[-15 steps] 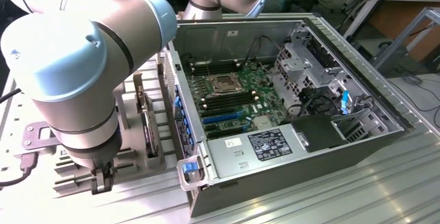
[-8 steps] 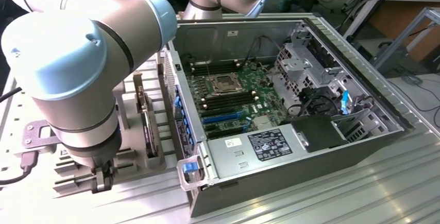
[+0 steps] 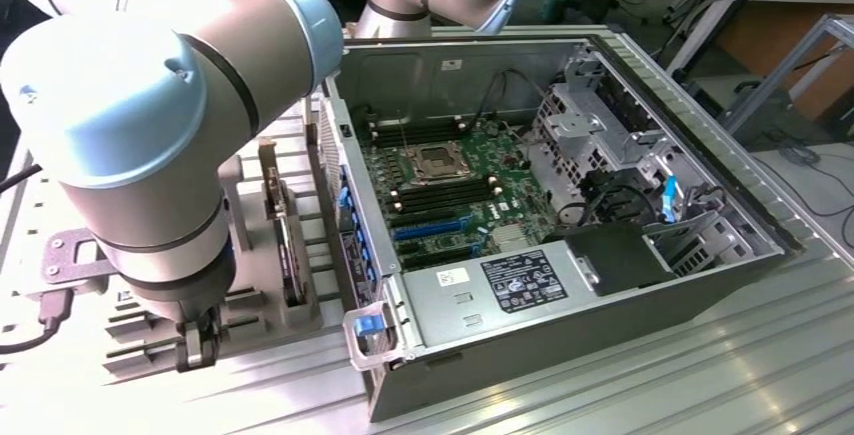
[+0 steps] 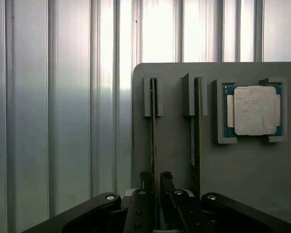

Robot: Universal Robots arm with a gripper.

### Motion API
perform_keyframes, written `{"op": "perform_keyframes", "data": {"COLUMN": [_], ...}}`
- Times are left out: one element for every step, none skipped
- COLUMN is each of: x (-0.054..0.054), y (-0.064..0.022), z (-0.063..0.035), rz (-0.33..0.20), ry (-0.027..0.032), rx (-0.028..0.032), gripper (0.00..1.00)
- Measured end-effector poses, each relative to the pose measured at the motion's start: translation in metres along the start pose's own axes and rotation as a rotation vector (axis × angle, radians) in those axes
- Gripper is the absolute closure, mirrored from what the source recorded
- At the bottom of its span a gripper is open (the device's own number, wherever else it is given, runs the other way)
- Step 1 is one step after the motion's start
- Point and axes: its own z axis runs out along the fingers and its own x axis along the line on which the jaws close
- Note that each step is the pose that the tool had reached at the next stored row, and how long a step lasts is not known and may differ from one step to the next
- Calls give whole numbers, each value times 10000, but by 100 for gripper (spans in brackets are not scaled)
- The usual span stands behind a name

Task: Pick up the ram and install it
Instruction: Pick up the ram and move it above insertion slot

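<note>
The arm (image 3: 147, 135) is right down over the grey holder (image 4: 174, 160), which lies on the ribbed metal counter (image 4: 63, 121). The open computer case (image 3: 561, 350) stands just beside the holder, on the exterior view's right of it, with its green motherboard (image 3: 454, 195) showing inside.

Down at the holder's outer end, the one away from the case's back wall, the hand (image 4: 156, 178) is low over one of the slots. And there's the ram (image 4: 153, 131): it stands on its long edge in that slot, seen edge-on from the wrist as a thin dark line running the length of the holder. The hand is partly open, with a narrow gap, and the fingers (image 4: 146, 178) stand one on each side of the ram's upper edge. It straddles the stick and is not clamped on it, and nothing is lifted.

A second thin stick (image 4: 195, 136) sits on edge in the next slot of the holder, just beside the ram. Past that, a square processor (image 4: 254, 110) with a pale metal lid lies flat in its own pocket in the holder.
</note>
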Motion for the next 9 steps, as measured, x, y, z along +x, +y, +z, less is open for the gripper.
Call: {"op": "perform_keyframes", "data": {"x": [1, 1, 0, 0, 1, 2, 2, 2, 2], "y": [0, 1, 1, 0, -1, -1, -1, -1, -1], "z": [5, 5, 6, 17, 48, 51, 51, 50, 51], "rz": [0, 1, 0, 0, 0, 0, 0, 0, 0], "ry": [1, 3, 2, -3, -1, 1, 1, 1, 1], "rx": [-1, -3, -2, 3, 3, 1, 1, 0, 1], "gripper": [79, 79, 79, 79, 79, 79, 79, 79, 79]}}
